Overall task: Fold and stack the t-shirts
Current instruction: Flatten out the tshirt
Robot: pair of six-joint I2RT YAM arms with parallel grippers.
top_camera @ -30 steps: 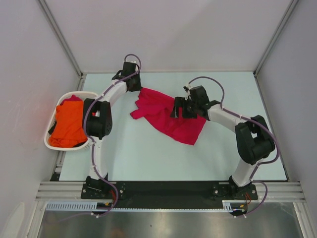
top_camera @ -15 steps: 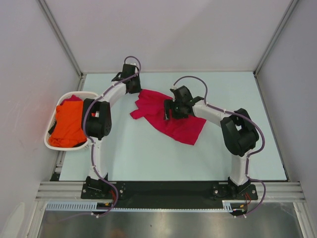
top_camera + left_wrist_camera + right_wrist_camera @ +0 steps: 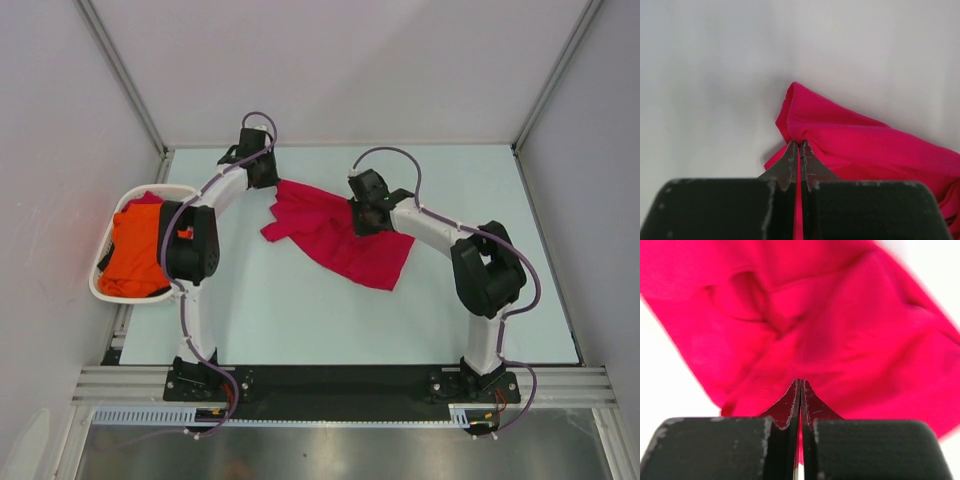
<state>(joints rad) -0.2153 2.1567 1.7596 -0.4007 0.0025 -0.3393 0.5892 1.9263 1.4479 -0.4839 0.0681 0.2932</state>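
A crimson t-shirt (image 3: pixel 335 235) lies crumpled in the middle of the pale table. My left gripper (image 3: pixel 271 180) is shut on its far left corner; in the left wrist view a strip of red cloth (image 3: pixel 855 142) runs between the closed left gripper (image 3: pixel 800 143). My right gripper (image 3: pixel 359 219) is just above the shirt's upper middle. In the right wrist view the right gripper (image 3: pixel 800 381) is shut with the red cloth (image 3: pixel 840 330) beneath it. An orange t-shirt (image 3: pixel 135 255) lies bunched in the basket at the left.
A white oval basket (image 3: pixel 103 291) stands at the table's left edge, next to the left arm's elbow. Grey walls close the table in at the back and on both sides. The black base rail runs along the near edge.
My right gripper stayed over the crimson shirt and closed. The left gripper, still shut on the corner, shifted slightly to the left.
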